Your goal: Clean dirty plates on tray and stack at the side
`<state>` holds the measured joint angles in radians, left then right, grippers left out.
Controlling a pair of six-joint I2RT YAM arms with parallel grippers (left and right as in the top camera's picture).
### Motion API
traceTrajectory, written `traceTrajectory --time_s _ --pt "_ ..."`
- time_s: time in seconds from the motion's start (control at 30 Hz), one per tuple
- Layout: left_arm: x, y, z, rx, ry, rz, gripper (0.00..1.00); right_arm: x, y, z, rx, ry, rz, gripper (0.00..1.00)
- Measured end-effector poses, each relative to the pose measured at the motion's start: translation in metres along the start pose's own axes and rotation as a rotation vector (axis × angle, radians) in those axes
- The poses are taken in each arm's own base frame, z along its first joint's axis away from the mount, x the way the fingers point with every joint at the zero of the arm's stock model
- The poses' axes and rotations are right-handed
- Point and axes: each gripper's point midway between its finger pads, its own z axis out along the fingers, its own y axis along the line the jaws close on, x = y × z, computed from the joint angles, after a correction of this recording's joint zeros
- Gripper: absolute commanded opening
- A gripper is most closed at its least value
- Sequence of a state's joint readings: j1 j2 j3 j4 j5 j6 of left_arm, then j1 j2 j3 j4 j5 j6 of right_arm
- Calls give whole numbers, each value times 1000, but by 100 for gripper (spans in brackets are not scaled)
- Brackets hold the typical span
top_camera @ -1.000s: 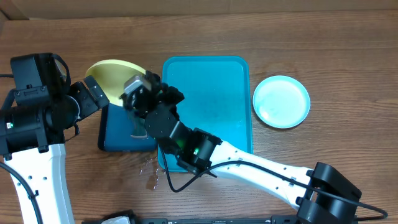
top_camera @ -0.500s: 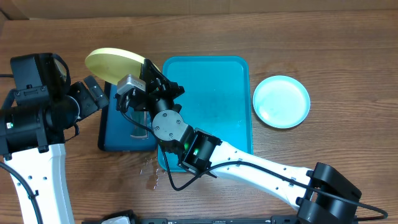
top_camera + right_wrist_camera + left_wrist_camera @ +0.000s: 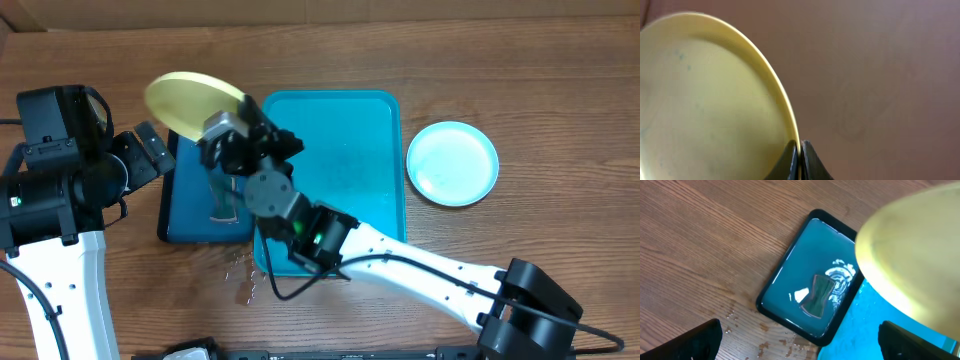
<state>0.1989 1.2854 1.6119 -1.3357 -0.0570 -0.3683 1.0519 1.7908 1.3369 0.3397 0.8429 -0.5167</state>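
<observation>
Near dark tray [image 3: 185,215], plate [image 3: 192,100] (rim pinched).

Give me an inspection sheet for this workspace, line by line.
Surface: wooden table, water drops near the dark-blue tray.
Job's things: lime plate held tilted above the dark-blue tray's far end; light-blue plate on the table right of the turquoise tray.
Clutter: small grey-green piece in the dark-blue tray's water.
Tools: right tool shut on the lime plate's rim; left tool open, empty.
Cables: black cable looping beside the right arm.
Surroundings: nothing seen.
</observation>
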Motion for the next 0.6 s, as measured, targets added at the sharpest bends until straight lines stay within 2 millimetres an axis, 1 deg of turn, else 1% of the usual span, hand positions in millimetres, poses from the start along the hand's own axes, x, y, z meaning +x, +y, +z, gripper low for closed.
traceTrajectory --time_s 0.03,0.1,0.17,0.23,0.33,0.4,0.47,0.53,0.57,0.6 --pt "0 0 0 0 0 0 100 11 -3 4 4 35 25 4" --pt "0 0 0 0 0 0 100 39 -13 14 18 126 86 4" --pt "0 0 0 0 0 0 100 71 -22 22 35 229 154 4" --pt "0 0 0 0 0 0 100 101 -30 25 47 326 234 4" --pt "0 0 0 0 0 0 100 145 -40 28 54 470 402 4" --pt "0 0 0 0 0 0 100 168 -45 29 50 557 521 4" --pt "0 0 0 0 0 0 100 188 -51 29 50 632 614 4" --pt "0 0 0 0 0 0 100 212 -66 29 69 720 706 4" --pt "0 0 0 0 0 0 100 218 -72 28 77 746 728 4" --pt "0 0 0 0 0 0 100 229 -83 25 97 790 757 4"
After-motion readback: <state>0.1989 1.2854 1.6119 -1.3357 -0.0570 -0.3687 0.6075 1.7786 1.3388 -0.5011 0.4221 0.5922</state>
